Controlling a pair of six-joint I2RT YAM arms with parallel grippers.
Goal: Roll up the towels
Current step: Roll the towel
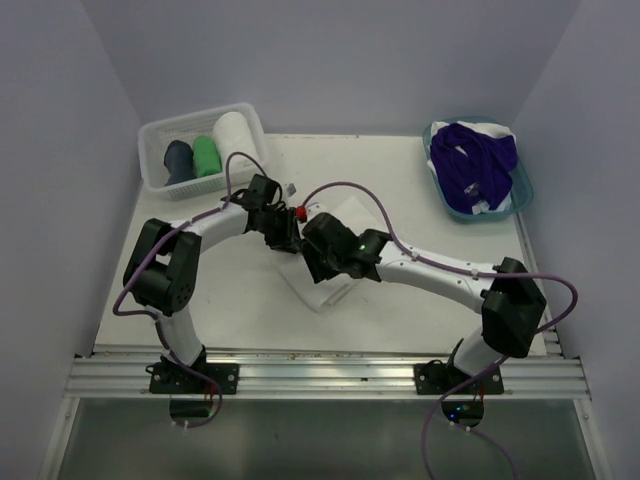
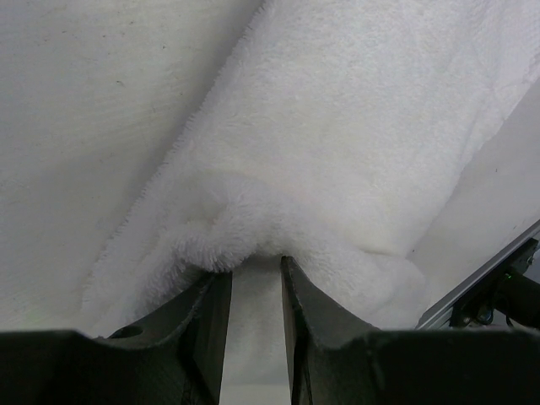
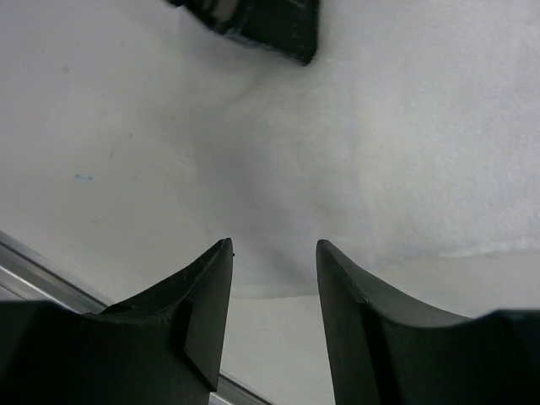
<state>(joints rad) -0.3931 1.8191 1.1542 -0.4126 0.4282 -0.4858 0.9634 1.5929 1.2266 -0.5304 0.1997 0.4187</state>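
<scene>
Mid-table, the fluffy white terry towel [image 2: 337, 126] bunches into a soft ridge pinched in the left claw [image 2: 255, 274]; the right claw [image 3: 274, 249] hovers above it, fingers apart, holding nothing.

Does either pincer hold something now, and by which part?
Left pincer pinches the white towel at a bunched fold; right pincer stands open, holding nothing.

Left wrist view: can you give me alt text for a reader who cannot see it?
The left hand pinches a bunched fold of a thick white terry towel between its two dark fingers, seen from just behind the fingertips. The towel's long, soft edge stretches away diagonally toward the upper right of the frame.
</scene>
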